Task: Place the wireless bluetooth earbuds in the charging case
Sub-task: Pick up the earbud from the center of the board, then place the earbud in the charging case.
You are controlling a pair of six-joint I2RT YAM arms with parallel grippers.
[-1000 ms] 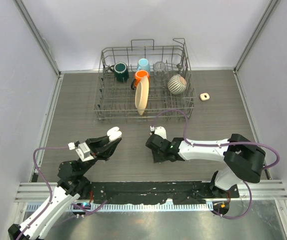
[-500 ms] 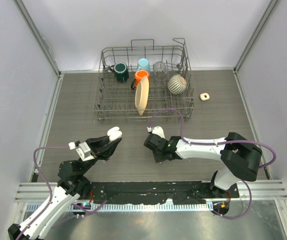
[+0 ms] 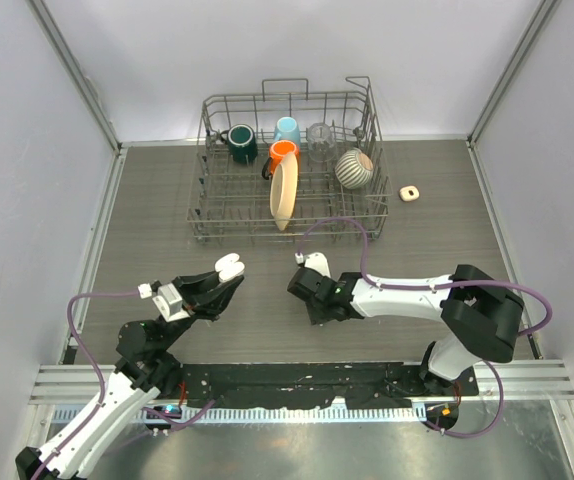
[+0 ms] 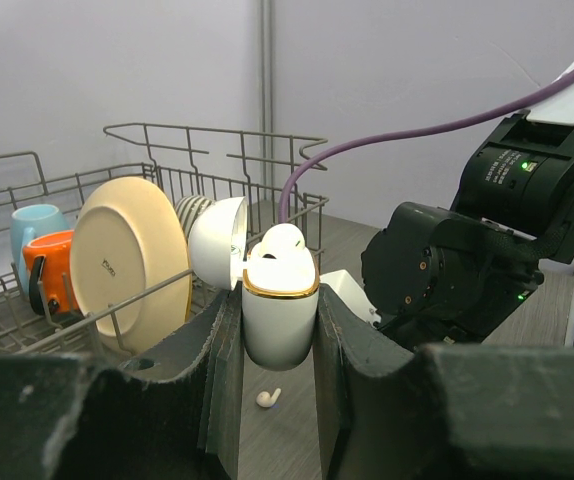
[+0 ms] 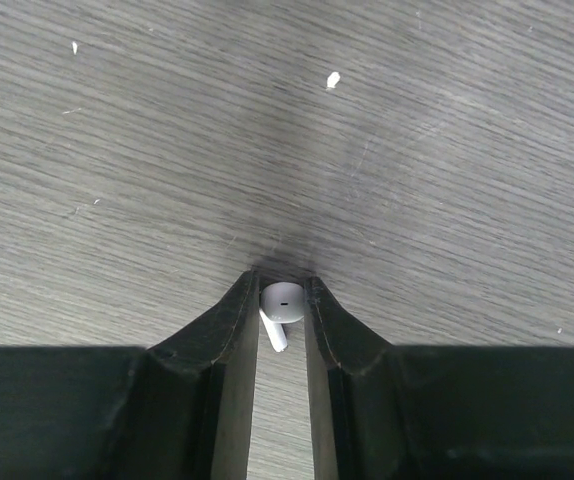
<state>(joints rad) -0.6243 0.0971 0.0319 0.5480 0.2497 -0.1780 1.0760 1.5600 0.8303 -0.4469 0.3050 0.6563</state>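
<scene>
The left claw (image 4: 279, 302) pinches the open charging case (image 4: 279, 325) — the right claw (image 5: 283, 292) nips an earbud (image 5: 279, 299), seemingly touching the table (image 5: 437, 150).

Wire rack (image 3: 199, 190) w/ plate (image 3: 283, 195), striped bowl (image 3: 354, 168), 3 mugs (image 3: 283, 152) (green, orange, blue); beige case (image 3: 409, 192) to its right.

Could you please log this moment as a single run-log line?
left gripper: shut on charging case | right gripper: shut on earbud, down at table | loose earbud: on table

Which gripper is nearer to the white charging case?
Left. The left gripper holds the charging case between its fingers, raised off the table. The right gripper is apart, to its right, down at the table, shut on an earbud.
</scene>
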